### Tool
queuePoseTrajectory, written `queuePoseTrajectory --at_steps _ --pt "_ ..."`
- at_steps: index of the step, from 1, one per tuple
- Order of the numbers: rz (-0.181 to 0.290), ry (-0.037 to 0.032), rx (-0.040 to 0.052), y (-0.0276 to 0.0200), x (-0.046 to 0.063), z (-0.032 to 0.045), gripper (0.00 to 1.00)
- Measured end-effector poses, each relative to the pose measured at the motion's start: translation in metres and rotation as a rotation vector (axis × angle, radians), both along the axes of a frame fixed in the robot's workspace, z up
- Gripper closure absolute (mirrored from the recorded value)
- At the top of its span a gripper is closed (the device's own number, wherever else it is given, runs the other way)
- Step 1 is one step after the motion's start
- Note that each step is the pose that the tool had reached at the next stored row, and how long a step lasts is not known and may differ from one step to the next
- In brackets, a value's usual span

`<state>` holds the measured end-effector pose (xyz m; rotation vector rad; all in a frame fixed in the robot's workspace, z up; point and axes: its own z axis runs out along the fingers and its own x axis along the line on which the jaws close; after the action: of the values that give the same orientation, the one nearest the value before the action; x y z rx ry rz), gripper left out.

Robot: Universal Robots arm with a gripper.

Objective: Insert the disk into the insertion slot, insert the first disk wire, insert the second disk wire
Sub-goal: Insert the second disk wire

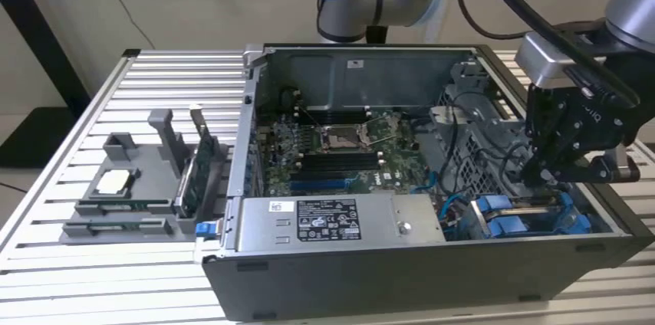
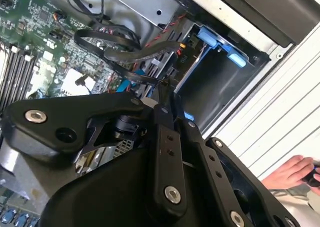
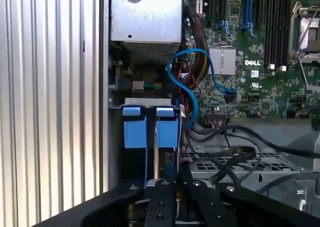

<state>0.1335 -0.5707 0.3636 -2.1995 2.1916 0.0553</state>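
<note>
The blue carrier frame (image 3: pixel 150 128) of the disk stands edge-on in the grey insertion slot (image 3: pixel 147 103), at the case's front corner on the exterior view's right (image 1: pixel 527 218). The disk's silver body is mostly hidden. My gripper (image 1: pixel 544 178) hangs just above that bay. Both wrist views show its black fingers (image 2: pixel 161 118) drawn together, shut on the end of a thin black disk wire (image 2: pixel 142 77) whose flat cable loops back over the motherboard. The gripper tip (image 3: pixel 177 169) sits right beside the blue carrier.
The open case (image 1: pixel 430 271) lies on a slatted table. It holds the grey power-supply box (image 1: pixel 327 221), the motherboard (image 1: pixel 338 149), blue data cables (image 3: pixel 192 87) and black cable loops (image 3: pixel 235 154). A grey parts fixture (image 1: pixel 133 187) stands at the exterior view's left. A person's hand (image 2: pixel 292 172) rests on the table.
</note>
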Motion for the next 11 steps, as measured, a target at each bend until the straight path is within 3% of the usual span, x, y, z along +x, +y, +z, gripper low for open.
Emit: queuePoseTrajectory --at_steps 2,3,4,5,6,8,11 --pt "0.0 0.0002 -0.0121 0.0004 0.0 -0.0013 0.85" --pt "0.0 0.0005 -0.0286 0.0012 0.0 -0.0024 0.85" --pt "0.0 0.0006 -0.0329 0.0014 0.0 -0.0027 0.85" --pt "0.0 0.0005 -0.0976 0.0053 -0.001 -0.0029 0.85" --pt "0.0 0.0006 -0.1245 0.0113 -0.002 -0.0042 0.85" --pt "0.0 0.0009 -0.1301 0.0177 -0.002 -0.0075 0.85" --pt "0.0 0.0029 -0.1302 0.0178 -0.002 -0.0103 0.85"
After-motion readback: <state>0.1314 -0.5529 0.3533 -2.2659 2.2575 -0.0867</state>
